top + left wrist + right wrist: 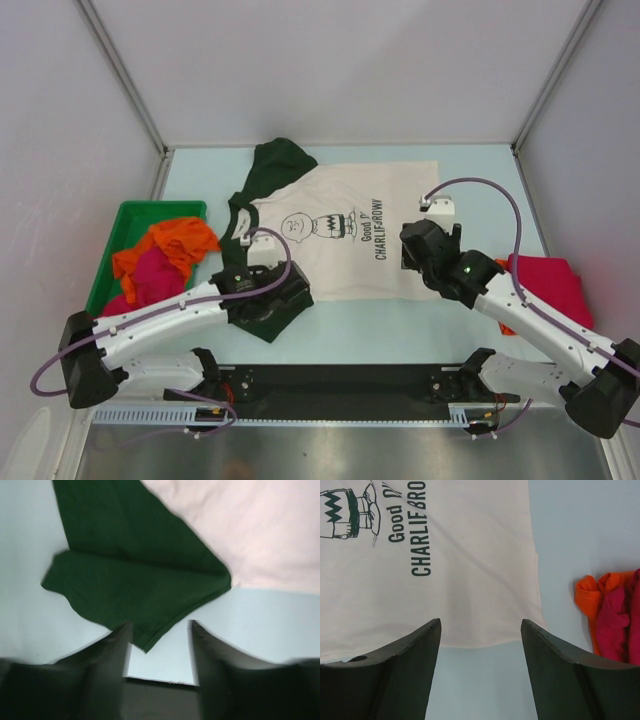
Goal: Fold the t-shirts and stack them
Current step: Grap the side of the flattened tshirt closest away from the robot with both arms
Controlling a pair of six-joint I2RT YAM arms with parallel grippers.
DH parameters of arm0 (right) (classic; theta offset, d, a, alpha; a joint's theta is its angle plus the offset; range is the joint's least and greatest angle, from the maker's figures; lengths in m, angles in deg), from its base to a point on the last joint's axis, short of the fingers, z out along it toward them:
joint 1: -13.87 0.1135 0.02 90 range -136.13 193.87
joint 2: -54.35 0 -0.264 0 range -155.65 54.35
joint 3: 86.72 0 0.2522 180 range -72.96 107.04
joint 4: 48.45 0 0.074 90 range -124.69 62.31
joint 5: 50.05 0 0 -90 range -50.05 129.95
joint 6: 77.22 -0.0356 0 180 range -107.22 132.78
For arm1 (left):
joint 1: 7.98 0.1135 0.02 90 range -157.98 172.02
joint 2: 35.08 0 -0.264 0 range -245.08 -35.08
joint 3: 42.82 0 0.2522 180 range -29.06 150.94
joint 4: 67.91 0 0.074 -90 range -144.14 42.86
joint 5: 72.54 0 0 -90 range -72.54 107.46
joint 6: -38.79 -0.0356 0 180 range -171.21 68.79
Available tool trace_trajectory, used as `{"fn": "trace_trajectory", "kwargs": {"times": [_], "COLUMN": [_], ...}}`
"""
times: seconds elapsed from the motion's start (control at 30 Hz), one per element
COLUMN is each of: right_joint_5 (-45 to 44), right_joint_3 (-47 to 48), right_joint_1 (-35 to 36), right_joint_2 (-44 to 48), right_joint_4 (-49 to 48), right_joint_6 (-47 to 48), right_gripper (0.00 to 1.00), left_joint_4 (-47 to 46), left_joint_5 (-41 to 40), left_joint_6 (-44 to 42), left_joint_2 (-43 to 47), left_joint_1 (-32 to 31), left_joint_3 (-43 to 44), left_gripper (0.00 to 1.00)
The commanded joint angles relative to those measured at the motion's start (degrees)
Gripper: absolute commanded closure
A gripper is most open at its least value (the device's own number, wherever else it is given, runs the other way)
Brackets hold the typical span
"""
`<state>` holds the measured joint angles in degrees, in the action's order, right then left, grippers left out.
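The cream t-shirt [340,250] with dark green sleeves lies flat, print up, in the middle of the table. My left gripper [265,300] hangs over its near sleeve. In the left wrist view the left gripper [160,627] is open, and the corner of the green sleeve [130,580] pokes between the fingers beside the left one. My right gripper [418,255] is over the shirt's near edge close to the hem corner. In the right wrist view the right gripper [480,625] is open, with the cream cloth [470,580] edge just beyond its tips.
A green bin [130,207] at the left holds an orange shirt [170,245] and a magenta one [150,275]. A crimson shirt [545,280] over orange cloth [587,597] lies at the right, partly under the right arm. Walls enclose the table.
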<state>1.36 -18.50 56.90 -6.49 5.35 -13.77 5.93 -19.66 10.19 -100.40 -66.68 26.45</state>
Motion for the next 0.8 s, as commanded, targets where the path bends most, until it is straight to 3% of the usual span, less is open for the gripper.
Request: {"fn": "trace_trajectory", "kwargs": {"times": [0.0,0.03,0.07,0.3,0.5,0.77], "right_joint_5": [-0.1,0.1,0.0,0.5,1.8,3.3], "right_joint_3": [-0.3,-0.1,0.0,-0.2,-2.2,-2.9], "right_joint_1": [0.0,0.0,0.0,0.0,0.1,0.6], "right_joint_2": [-0.2,-0.4,-0.5,0.5,2.1,3.4], "right_joint_4": [-2.5,-2.4,-2.2,-1.5,-1.6,-1.4], "right_joint_6": [-0.8,-0.7,-0.8,-0.2,-1.0,-1.6], "right_gripper": [0.29,0.29,0.30,0.30,0.30,0.30], "left_joint_4": [-3.4,-4.3,-5.0,-5.4,-1.5,-3.5], "left_joint_5": [7.7,8.4,8.6,8.1,6.5,9.0], "left_joint_6": [9.5,10.2,11.4,19.4,18.6,15.2], "left_joint_2": [-0.4,-0.8,-0.9,4.8,8.5,3.0], "left_joint_1": [-3.2,-3.6,-3.7,-1.4,9.0,22.7], "left_joint_3": [-7.8,-8.9,-10.0,-17.7,-17.3,-16.4], "left_gripper": [0.60,0.72,0.73,0.57,0.59,0.60]}}
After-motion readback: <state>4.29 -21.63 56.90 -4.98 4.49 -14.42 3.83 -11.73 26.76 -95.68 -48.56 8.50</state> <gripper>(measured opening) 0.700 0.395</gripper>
